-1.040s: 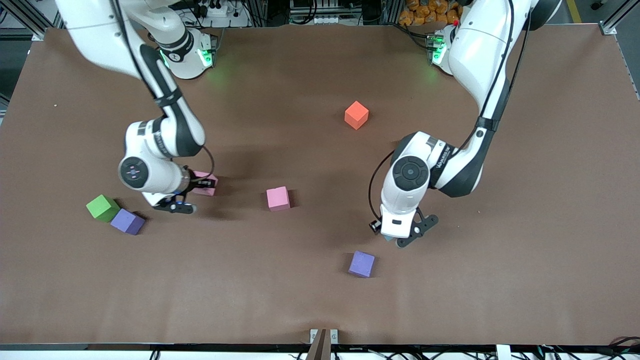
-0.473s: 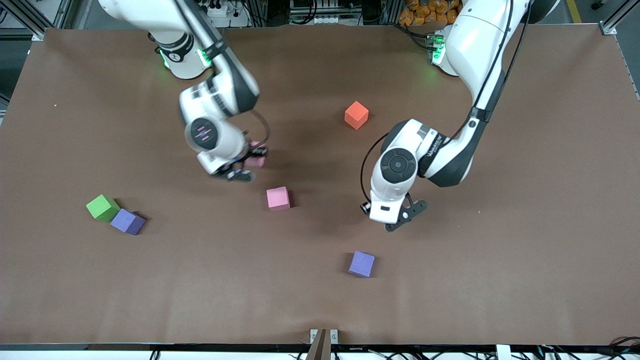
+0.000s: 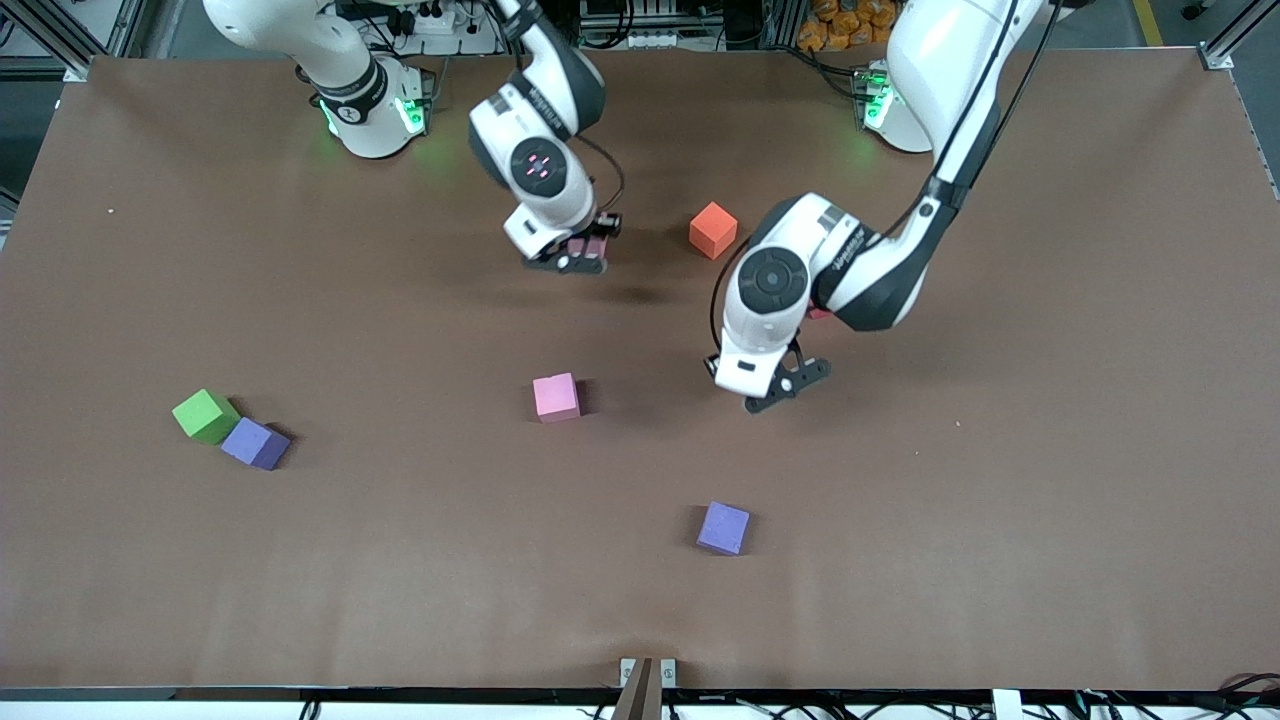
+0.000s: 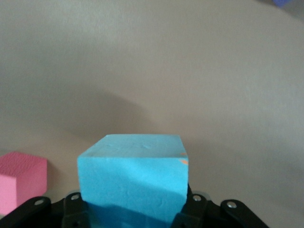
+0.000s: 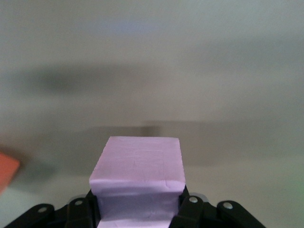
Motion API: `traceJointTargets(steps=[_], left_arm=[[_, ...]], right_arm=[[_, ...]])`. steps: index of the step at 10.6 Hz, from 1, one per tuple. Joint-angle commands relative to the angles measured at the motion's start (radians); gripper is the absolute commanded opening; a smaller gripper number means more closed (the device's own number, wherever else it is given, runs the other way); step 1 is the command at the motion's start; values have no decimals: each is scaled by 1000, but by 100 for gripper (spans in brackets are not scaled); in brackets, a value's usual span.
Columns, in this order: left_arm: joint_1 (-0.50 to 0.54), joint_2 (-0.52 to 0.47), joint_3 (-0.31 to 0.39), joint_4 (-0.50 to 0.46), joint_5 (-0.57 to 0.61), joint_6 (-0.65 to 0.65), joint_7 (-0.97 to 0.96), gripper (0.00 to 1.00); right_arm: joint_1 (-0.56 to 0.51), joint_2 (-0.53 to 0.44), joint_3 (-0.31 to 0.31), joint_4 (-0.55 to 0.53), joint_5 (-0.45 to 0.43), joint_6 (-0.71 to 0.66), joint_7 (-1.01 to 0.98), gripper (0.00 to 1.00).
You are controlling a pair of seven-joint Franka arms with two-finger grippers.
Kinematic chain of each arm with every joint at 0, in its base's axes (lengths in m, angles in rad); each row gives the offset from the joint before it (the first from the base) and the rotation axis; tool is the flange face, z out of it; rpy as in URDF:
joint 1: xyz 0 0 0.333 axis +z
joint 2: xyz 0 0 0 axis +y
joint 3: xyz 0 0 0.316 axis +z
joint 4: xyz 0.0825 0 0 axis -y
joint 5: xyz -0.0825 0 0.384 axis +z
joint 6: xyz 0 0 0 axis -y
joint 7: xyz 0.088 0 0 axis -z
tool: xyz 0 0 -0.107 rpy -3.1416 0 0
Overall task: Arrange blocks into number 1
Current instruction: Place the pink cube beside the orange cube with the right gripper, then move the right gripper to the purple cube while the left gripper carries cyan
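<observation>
i hold a small light pink foam cube clamped in my right gripper, in the air beside the orange foam cube. my left gripper grips a sky blue foam cube above the brown table. i should lower each squarely, edges aligned, for one straight column.

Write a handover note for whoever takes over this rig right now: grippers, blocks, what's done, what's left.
Right gripper: shut on a light pink block, in the air beside the orange block.
Left gripper: shut on a sky blue block, above the table's middle.
On the table: pink block, green block touching a purple block, second purple block nearest the front camera.
Done: two blocks picked up.
Left: no "1" formed; all blocks need lining up.
</observation>
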Motion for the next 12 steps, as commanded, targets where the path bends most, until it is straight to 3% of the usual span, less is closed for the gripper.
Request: traceJointTargets(steps=[1, 2, 6, 7, 9, 10, 11, 12], left_arm=[[6, -23, -4, -60, -19, 22, 32, 0], [12, -20, -3, -60, -19, 22, 46, 0], [3, 13, -3, -61, -17, 21, 44, 0], [3, 28, -3, -57, -17, 22, 44, 0], [15, 30, -3, -57, -17, 22, 58, 0], [20, 30, -3, -57, -17, 22, 60, 0], [21, 30, -3, -55, -16, 22, 60, 0], [21, 33, -3, -54, -13, 27, 60, 0]], right_arm=[[62, -22, -8, -58, 52, 67, 6, 0], [103, -4, -9, -60, 77, 95, 6, 0], [106, 55, -9, -51, 80, 169, 6, 1], [106, 56, -9, -48, 80, 172, 5, 16], [99, 59, -9, -45, 80, 174, 4, 24], [97, 66, -11, -40, 85, 178, 6, 44], [94, 66, -14, -34, 89, 178, 8, 84], [76, 66, -14, -29, 89, 171, 12, 100]])
